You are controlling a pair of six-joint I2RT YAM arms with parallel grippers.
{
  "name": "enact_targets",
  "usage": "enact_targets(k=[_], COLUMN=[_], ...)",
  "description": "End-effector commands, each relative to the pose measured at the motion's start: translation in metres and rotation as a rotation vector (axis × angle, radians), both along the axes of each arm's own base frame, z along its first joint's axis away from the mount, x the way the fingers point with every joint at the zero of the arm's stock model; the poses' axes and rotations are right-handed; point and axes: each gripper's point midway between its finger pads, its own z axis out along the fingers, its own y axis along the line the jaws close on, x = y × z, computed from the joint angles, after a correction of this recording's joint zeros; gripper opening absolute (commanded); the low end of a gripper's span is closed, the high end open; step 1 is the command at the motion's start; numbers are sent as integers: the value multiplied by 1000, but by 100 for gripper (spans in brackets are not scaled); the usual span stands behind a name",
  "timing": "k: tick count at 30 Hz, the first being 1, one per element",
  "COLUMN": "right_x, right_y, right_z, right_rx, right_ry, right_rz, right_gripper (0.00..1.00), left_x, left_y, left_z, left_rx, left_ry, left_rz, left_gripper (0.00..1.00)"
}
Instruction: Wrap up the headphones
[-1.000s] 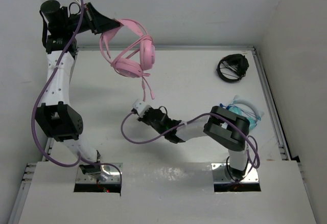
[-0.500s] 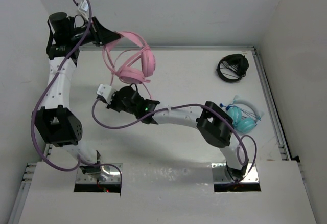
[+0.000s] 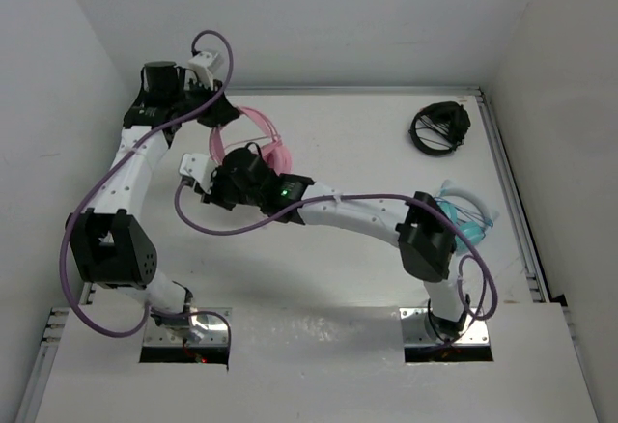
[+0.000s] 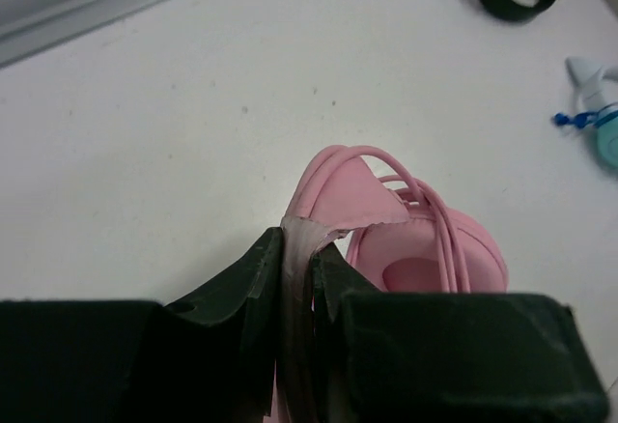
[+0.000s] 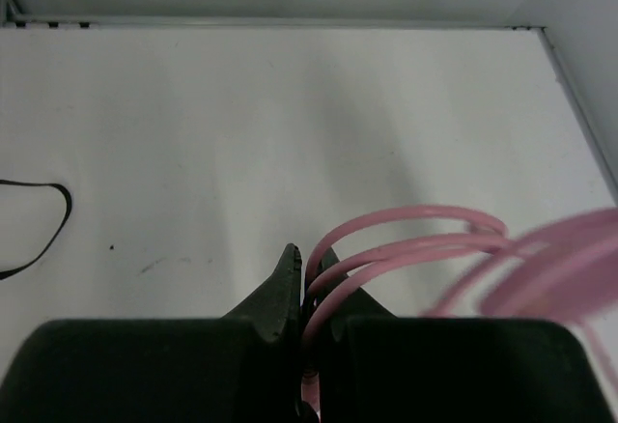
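Mid-wrap, far-left desk corner.
Your left gripper (image 4: 297,249) pinches the headphones (image 4: 425,254) by the headband (image 4: 338,189); right gripper (image 5: 304,283) clamps the cable (image 5: 406,235). Next, probably: loop it round the headband.

The left gripper (image 3: 220,114) has stayed near the far left corner and come lower. The headphones (image 3: 256,126) no longer dangle with the earcups spread; they are now bunched between the two arms. The right gripper (image 3: 261,157) has travelled from mid-table toward the far left, and its fingers (image 5: 280,297) are still closed on loops of the pink cable (image 5: 406,235), which a second ago ran down to that gripper from the earcups
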Motion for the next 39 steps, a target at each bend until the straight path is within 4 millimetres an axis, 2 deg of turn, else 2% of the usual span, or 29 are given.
enact_targets(k=[1,2,3,4,5,6,8,12,14,15,16,17,18,19,21,22,23,29,32,39], right_x=[22,29,48,57,66,82,94,132,145,155,157,157,153,154,135,125,108,58,49,31], right_y=[-40,-50,-70,-83,-94,-113,-133,-183,-200,-216,-223,-234,-236,-235,-227,-217,-199,-138,-124,-96], right_z=[115,112,121,114,114,117,111,103,96,88,87,69,63,69,61,60,55,41,49,48], right_rx=[184,162,161,125,110,104,59,-35,-61,-77,-77,-109,-116,-78,-82,-73,-67,-132,-101,-121], right_ry=[-66,-46,-61,-50,-45,-43,-41,-96,-87,-75,-74,-56,-61,-91,-87,-84,-69,-122,-103,-109], right_rz=[-93,-124,-197,-237,-266,-324,-372,-534,-586,-621,-631,-639,-628,-624,-535,-482,-400,-163,-105,-18], right_gripper=[0,0,0,0,0,0,0,0,0,0,0,0,0,0,0,0,0,0,0,0], left_x=[-2,-5,-7,-8,-10,-12,-14,-22,-26,-28,-28,-29,-27,-26,-18,-15,-12,-3,-1,3], left_y=[18,17,17,18,17,16,16,16,16,16,17,18,20,22,25,26,25,18,19,19], left_z=[17,11,9,7,3,1,-4,-5,-5,-3,-2,0,2,2,9,9,13,18,16,13], left_rx=[97,99,103,104,105,106,111,136,142,144,146,150,158,162,163,160,145,101,108,103], left_ry=[-117,-106,-101,-96,-87,-82,-73,-69,-62,-64,-66,-71,-78,-79,-99,-98,-103,-94,-93,-87], left_rz=[50,47,43,43,37,31,26,11,1,2,7,13,30,44,70,77,81,62,66,65], left_gripper=[0,0,0,0,0,0,0,0,0,0,0,0,0,0,0,0,0,0,0,0])
